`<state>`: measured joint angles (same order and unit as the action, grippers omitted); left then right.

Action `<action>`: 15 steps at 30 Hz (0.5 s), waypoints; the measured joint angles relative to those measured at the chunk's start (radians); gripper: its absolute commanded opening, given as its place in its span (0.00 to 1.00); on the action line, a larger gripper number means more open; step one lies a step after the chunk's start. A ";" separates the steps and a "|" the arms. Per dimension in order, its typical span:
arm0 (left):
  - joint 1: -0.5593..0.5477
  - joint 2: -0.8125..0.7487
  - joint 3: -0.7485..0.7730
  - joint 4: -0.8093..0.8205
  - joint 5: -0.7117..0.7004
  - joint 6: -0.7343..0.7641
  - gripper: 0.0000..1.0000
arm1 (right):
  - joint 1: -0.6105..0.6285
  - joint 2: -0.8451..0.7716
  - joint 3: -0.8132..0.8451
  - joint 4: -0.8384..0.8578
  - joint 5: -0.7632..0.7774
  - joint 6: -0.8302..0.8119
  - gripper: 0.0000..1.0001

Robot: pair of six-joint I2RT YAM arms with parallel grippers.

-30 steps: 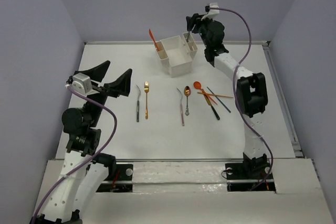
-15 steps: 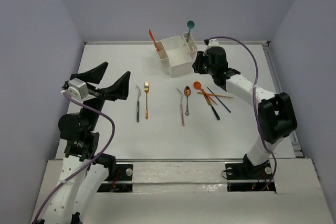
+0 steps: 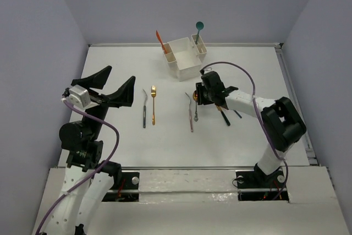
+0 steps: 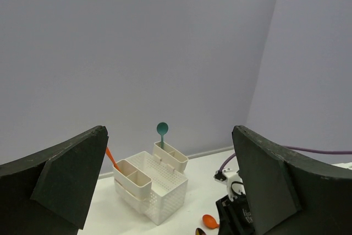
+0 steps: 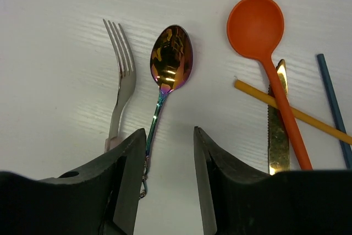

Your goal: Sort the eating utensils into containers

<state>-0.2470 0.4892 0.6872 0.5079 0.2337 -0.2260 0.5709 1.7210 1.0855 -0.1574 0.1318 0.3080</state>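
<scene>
Right fingers (image 5: 124, 185) parted (low), left fingers (image 4: 66, 180) wide

Right hand (image 3: 199, 99) low over spoon (image 3: 196, 114), beside fork (image 3: 190, 115).

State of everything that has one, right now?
Box, upright, big compartment empty.
Teal spoon, standing in a narrow slot.
Orange utensil, standing in another slot.
Left claw, open, raised.
Right claw, open, low over rainbow spoon's handle.
Rainbow spoon, lying flat, ungripped.

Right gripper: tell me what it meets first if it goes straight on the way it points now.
Most likely the handle of the iridescent spoon, which lies between the open fingers of the right gripper. The silver fork lies just beside it and could be touched. Height above them is unclear.
</scene>
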 measured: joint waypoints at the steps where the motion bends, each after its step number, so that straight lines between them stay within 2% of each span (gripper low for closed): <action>1: 0.000 0.000 0.000 0.000 0.000 0.000 0.99 | 0.004 0.008 0.000 0.000 0.002 0.003 0.46; 15: -0.008 -0.005 0.000 0.000 0.001 0.000 0.99 | 0.041 0.112 0.053 -0.022 0.002 0.016 0.46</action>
<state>-0.2554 0.4847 0.6872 0.5076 0.2344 -0.2260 0.6117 1.8328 1.1389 -0.1791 0.1341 0.3237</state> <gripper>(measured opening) 0.992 0.460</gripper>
